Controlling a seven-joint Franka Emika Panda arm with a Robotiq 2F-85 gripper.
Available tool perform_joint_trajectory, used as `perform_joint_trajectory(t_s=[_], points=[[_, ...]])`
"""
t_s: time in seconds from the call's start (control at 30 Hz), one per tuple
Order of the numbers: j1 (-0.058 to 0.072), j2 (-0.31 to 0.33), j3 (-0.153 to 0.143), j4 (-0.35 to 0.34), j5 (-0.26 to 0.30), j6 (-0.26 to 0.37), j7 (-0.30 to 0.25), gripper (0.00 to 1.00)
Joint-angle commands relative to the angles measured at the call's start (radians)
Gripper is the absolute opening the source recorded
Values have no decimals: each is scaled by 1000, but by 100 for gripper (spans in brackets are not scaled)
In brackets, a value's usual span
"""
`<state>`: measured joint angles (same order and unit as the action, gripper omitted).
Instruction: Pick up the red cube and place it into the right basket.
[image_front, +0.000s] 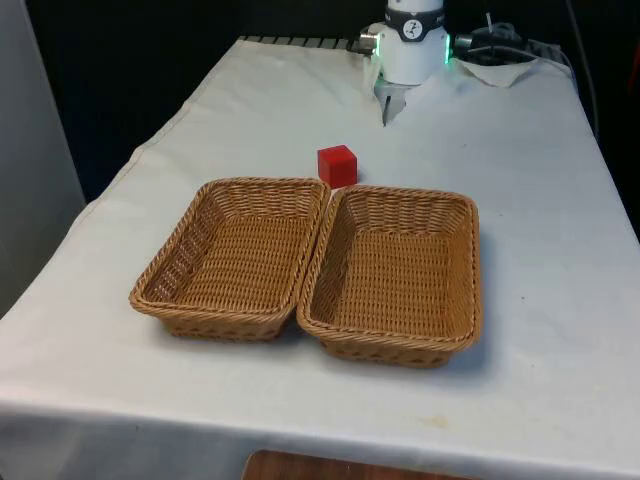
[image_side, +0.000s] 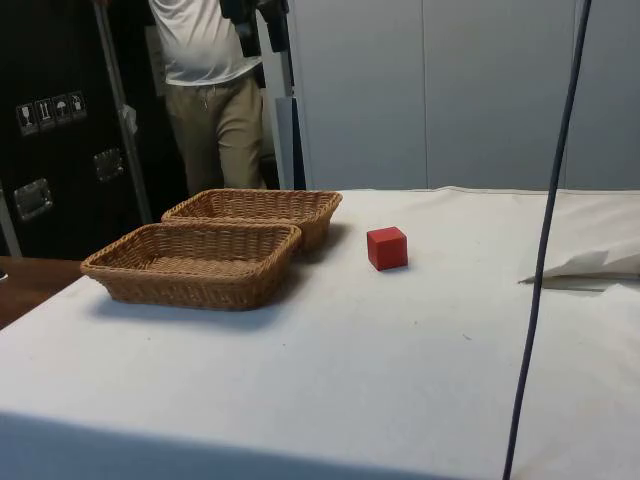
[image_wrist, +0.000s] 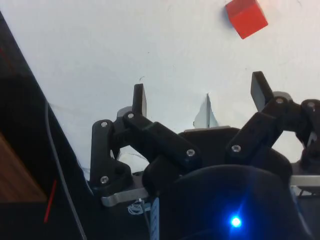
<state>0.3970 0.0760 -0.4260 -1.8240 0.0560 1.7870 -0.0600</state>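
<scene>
The tabletop (image_front: 560, 250) under its white cloth carries two wicker baskets side by side, rims touching: the left basket (image_front: 232, 256) on the front view's left, the right basket (image_front: 396, 272) on the front view's right. A person (image_side: 212, 90) stands behind the table in the side view. The hand (image_wrist: 199, 99) hangs above bare cloth with its fingers (image_wrist: 139, 100) spread wide, holding nothing. The red cube (image_front: 337, 165) sits on the cloth just beyond the baskets' far rims, near their junction, well ahead of the hand and apart from it
</scene>
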Motion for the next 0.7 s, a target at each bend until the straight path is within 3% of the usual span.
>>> perform_joint_trajectory(t_s=[0.0, 0.3, 0.33, 0.43, 0.57, 0.6, 0.67], points=[[0, -1, 0, -1, 0, -1, 0, 100], [3, -76, 19, -100, -22, 68, 20, 100], [0, -61, 17, -82, -10, 43, 10, 100], [2, -109, 25, -149, -29, 103, 24, 100], [1, -143, 29, -195, -36, 132, 26, 100], [0, -132, 27, -183, -24, 113, 15, 100], [1, -160, 31, -217, -39, 146, 27, 100]])
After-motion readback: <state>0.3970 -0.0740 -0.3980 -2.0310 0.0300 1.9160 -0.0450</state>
